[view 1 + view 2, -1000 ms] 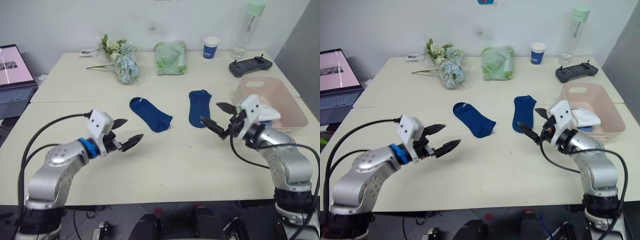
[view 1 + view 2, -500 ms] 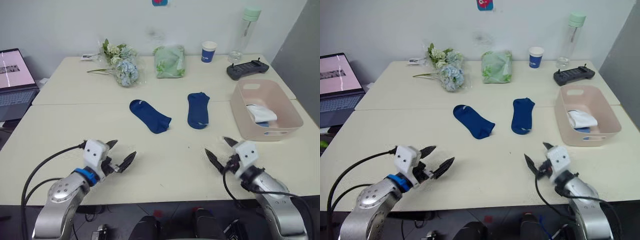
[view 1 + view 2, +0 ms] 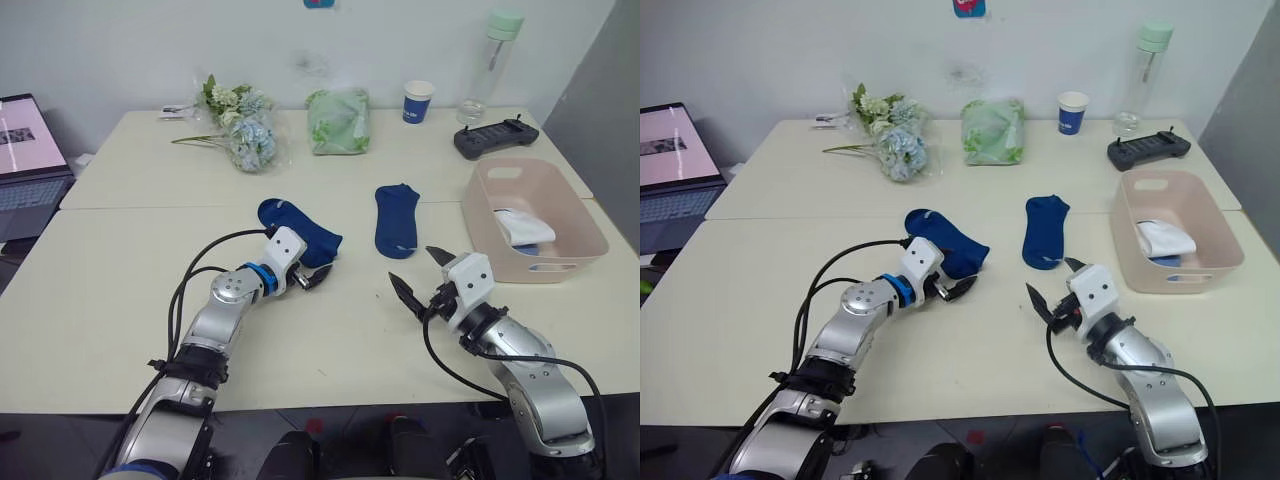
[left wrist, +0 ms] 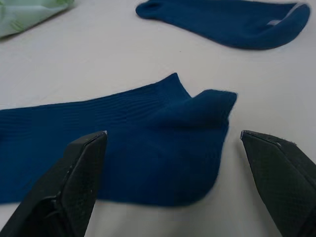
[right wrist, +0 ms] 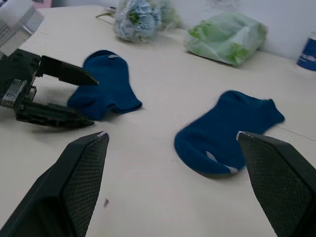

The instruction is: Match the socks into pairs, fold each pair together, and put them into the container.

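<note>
From the head camera I see two navy socks lying flat on the table (image 3: 120,300): the left sock (image 3: 300,228) angled, the right sock (image 3: 396,220) lying near to far. My left tool (image 3: 318,276) sits at the near end of the left sock, fingers spread, holding nothing. My right tool (image 3: 421,276) hovers just near of the right sock, wide open and empty. The pink tub (image 3: 578,250) stands at the right, with a white sock (image 3: 522,228) inside. Flowers (image 3: 240,120), a green bundle (image 3: 339,120), a blue cup (image 3: 419,101), a bottle (image 3: 492,58) and a controller (image 3: 497,137) line the far edge.

In the left wrist camera, both fingers (image 4: 74,187) flank the near sock's end (image 4: 148,148), apart from it.

In the right wrist camera, the right sock lies beyond my open fingers (image 5: 79,187), with the left sock and the left tool (image 5: 44,94) off to the left.
</note>
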`<state>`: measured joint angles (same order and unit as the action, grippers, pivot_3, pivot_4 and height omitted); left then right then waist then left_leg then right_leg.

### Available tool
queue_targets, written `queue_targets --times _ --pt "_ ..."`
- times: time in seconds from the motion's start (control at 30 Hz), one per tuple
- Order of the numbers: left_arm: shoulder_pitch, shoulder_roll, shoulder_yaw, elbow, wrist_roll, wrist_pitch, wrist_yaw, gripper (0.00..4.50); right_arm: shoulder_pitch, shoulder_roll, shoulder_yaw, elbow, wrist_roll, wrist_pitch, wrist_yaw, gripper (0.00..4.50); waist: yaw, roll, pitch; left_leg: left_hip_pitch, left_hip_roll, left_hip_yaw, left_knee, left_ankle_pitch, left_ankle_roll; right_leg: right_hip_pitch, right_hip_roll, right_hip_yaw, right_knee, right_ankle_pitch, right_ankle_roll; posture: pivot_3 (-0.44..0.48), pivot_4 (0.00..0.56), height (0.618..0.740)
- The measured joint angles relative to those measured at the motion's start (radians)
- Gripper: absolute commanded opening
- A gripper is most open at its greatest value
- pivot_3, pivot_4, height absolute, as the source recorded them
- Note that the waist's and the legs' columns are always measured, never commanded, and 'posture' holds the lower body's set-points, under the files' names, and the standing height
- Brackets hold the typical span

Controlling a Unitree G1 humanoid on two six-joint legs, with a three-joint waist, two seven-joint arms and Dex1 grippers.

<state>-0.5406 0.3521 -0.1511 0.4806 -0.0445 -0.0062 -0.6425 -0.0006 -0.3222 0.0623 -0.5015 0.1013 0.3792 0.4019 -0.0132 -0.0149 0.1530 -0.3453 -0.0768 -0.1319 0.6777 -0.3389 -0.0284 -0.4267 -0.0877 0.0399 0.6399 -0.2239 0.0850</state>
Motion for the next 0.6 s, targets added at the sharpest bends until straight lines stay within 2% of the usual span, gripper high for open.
queue_targets --times 0.1,0.2,0.4,0.6 --pt "-0.034 -0.003 0.002 0.081 0.005 -0.05 -0.002 2.97 0.017 0.029 0.026 -0.009 -0.009 0.002 -0.03 4.5 -0.003 0.0 0.0 0.001 0.0 0.0 0.001 0.0 0.0 0.001 0.0 0.0 0.002 0.0 0.0 0.0 0.15 0.74" --pt "-0.031 -0.006 0.012 0.077 -0.007 -0.034 -0.004 2.05 0.023 0.029 0.028 -0.014 -0.007 0.005 -0.034 4.5 -0.005 0.0 0.0 0.001 0.0 0.0 0.002 0.0 0.0 0.001 0.0 0.0 0.002 0.0 0.0 0.0 0.15 0.74" --pt "0.054 -0.001 0.052 -0.053 -0.045 0.058 -0.001 0.14 0.025 0.039 0.028 -0.026 0.0 0.017 -0.044 4.5 -0.015 0.0 0.0 0.001 0.001 -0.001 0.001 0.0 0.0 0.0 0.0 0.0 0.003 0.0 0.0 0.0 0.15 0.74" --pt "0.332 0.063 0.091 -0.473 -0.136 0.286 -0.018 0.04 0.078 0.05 0.054 -0.078 0.002 0.045 -0.05 4.5 -0.016 0.001 0.0 -0.001 0.004 -0.001 0.0 0.0 0.0 -0.003 -0.001 0.003 0.003 0.0 0.0 0.0 0.15 0.74"
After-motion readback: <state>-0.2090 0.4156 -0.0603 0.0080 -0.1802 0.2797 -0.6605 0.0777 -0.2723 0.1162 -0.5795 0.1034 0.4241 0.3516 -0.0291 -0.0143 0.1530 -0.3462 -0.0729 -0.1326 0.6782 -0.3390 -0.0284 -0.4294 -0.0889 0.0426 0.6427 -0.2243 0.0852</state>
